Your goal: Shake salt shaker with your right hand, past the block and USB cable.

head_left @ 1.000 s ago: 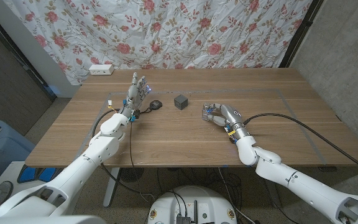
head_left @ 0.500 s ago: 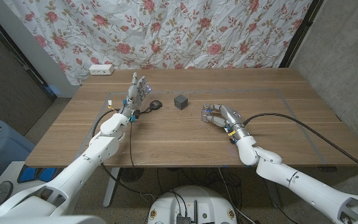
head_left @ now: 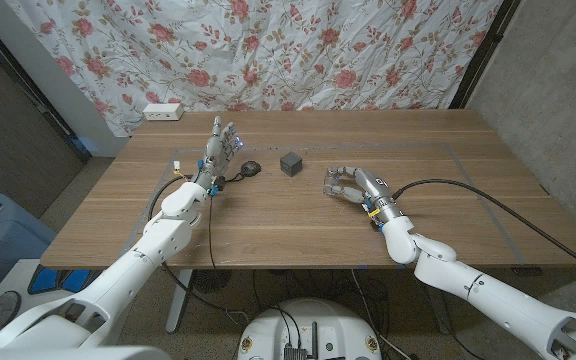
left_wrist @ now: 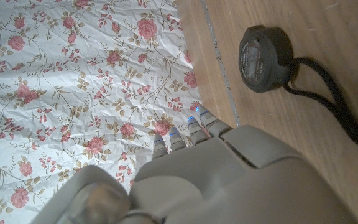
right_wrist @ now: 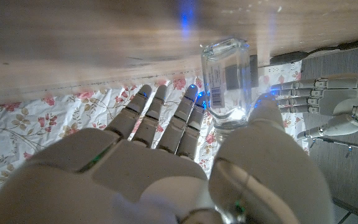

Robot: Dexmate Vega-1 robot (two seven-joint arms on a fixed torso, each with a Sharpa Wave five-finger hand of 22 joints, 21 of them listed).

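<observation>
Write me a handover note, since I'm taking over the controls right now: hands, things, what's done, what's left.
Right hand: around the clear salt shaker, thumb on one side, fingers on the other; whether it grips firmly is hard to tell.
Left hand: open, fingers up, holding nothing, beside the coiled USB cable.
Block: on the table between cable and right hand.
Done: right hand has reached the shaker.
Left: confirm the grip, lift, shake.

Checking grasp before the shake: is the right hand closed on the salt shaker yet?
Not closed. In the right wrist view the right hand has fingers spread beside the salt shaker, thumb alongside; contact cannot be told.
</observation>
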